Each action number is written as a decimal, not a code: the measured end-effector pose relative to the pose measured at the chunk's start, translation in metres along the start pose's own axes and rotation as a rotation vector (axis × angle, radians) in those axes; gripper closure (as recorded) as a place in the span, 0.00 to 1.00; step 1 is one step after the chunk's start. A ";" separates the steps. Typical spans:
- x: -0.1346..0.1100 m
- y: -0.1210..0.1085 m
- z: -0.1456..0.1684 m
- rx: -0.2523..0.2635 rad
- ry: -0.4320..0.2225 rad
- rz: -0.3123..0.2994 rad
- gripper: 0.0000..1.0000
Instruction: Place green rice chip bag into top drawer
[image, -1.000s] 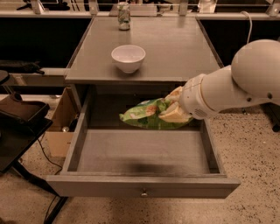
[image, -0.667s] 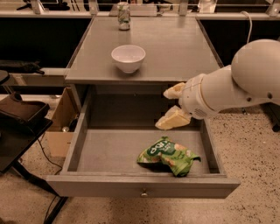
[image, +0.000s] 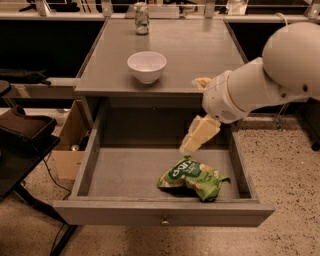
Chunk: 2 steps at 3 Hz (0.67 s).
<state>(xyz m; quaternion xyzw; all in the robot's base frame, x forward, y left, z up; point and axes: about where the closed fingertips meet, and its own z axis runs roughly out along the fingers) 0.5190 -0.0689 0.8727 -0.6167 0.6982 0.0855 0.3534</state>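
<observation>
The green rice chip bag (image: 192, 178) lies crumpled on the floor of the open top drawer (image: 95, 165), near its front right. The drawer's grey front panel with a small round knob (image: 164, 220) faces me. My gripper (image: 196, 111) hangs above the drawer at the right, just over the bag and apart from it. Its cream fingers (image: 200, 134) are spread wide, one pointing down toward the bag, one up by the tabletop edge. It holds nothing.
A white bowl (image: 146, 66) and a can (image: 142, 18) stand on the grey tabletop (image: 200, 45) above the drawer. A cardboard box (image: 70, 140) sits at the left on the floor, beside a dark chair (image: 22, 130). My white arm (image: 280, 65) fills the right side.
The bag has dropped out of my gripper onto the drawer floor. The fingers have opened, and the gripper has risen a little above the bag.
</observation>
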 end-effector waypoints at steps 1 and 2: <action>-0.017 -0.032 -0.025 -0.035 0.019 -0.063 0.00; -0.028 -0.073 -0.084 -0.055 0.069 -0.165 0.00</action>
